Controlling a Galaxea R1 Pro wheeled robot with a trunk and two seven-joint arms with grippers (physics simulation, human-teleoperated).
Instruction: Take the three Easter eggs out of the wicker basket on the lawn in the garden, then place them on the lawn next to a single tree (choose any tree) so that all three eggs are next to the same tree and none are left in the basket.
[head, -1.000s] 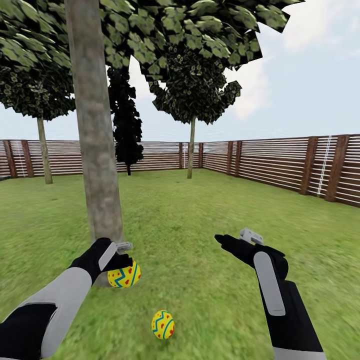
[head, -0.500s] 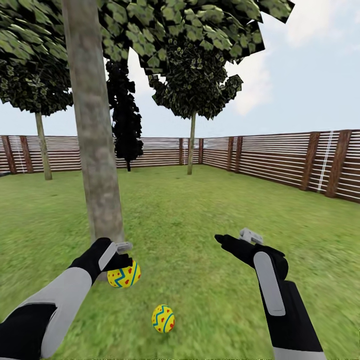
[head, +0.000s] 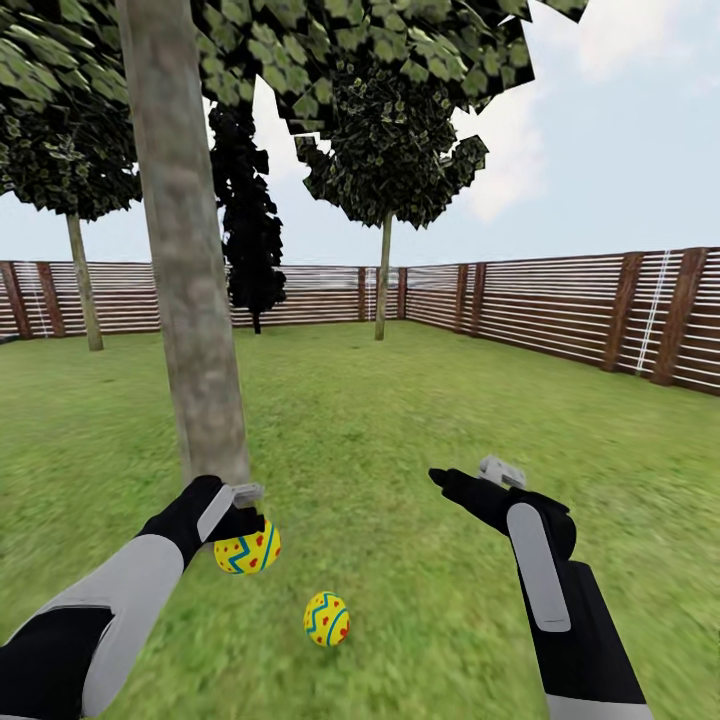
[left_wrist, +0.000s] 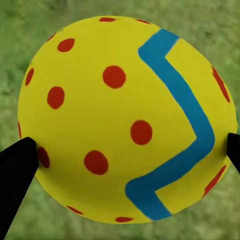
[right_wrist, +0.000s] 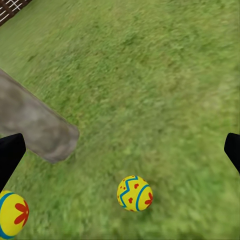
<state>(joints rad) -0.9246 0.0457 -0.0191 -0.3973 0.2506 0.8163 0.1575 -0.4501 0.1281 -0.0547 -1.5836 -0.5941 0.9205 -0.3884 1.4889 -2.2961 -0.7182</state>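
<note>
**Inspector A:** What had changed over the last second?

**Inspector B:** Little among the things themselves. The whole head view had shifted: the fence and far trees sat a touch higher than a second earlier, so I judged that the camera had moved. The arms kept their places in the picture, and both eggs lay as before relative to the trunk.

**Inspector A:** Working left to right from the tree, what was recorded?

**Inspector B:** The tree stood on the lawn, its thick mottled trunk just behind the left gripper. Its jaws were clenched on one Easter egg, pinched at both flanks in the left wrist view, and held near the foot of the trunk, seemingly above the grass. A second egg lay on the lawn near the trunk's base, to the right of the first. Further right, the right gripper hung with jaws released, grasping nothing; its view showed the grounded egg and the trunk.

**Inspector A:** Meaning for the task?

**Inspector B:** In my judgement, one egg was delivered and one was ready to set down. The third egg and the basket were not accounted for here.
</note>
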